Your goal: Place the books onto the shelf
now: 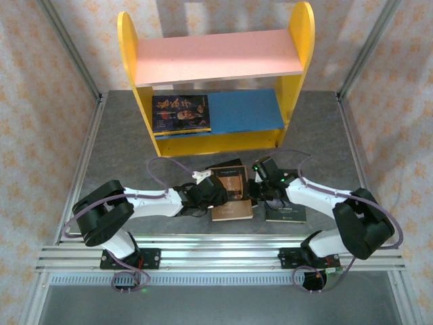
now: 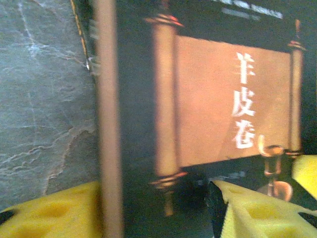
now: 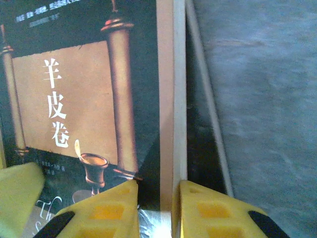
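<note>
Nearest, the right gripper [image 3: 157, 212] has its yellow pads [image 3: 99, 213] pinched nearly closed on the scroll-cover book [image 3: 84, 99], at its page edge. The left gripper [image 2: 153, 215] stands half open astride the book's spine, gripping nothing. In the overhead view that book lies lower centre, below the shelf [image 1: 302, 40]. A second book [image 1: 180, 114] lies on the left of the blue board [image 1: 247, 112].

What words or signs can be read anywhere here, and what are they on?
"羊皮卷": white characters on the brown scroll book, legible in both wrist views.
Small print along that cover's top edge: too blurred to read.
Yellow characters on the shelved dark book, lying on the blue lower board of the shelf: too small to read.
Small mark on the near-right dark book: too small to read.
</note>
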### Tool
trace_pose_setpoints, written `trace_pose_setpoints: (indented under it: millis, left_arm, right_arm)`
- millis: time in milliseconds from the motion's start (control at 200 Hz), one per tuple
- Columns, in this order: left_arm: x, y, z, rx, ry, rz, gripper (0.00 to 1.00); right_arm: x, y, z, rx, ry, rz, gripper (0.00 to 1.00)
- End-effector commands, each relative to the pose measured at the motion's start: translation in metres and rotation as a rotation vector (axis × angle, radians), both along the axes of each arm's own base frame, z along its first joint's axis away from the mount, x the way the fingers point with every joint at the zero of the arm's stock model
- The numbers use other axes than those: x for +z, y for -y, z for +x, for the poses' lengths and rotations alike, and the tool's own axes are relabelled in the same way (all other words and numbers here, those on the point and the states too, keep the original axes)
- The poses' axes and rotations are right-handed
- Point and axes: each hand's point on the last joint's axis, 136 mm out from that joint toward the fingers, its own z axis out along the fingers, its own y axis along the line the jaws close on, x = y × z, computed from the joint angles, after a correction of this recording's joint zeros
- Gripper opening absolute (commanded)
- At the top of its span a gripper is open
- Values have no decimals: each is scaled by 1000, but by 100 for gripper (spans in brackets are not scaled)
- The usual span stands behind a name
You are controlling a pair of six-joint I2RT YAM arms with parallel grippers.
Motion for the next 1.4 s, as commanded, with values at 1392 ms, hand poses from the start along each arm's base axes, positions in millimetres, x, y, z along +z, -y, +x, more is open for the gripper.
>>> trace_pose_setpoints:
  millis: [1392]
  left_arm:
    - [65, 30, 11, -88, 112, -88, 38]
  right_arm:
    - [-2, -27, -14, 81, 12, 8, 50]
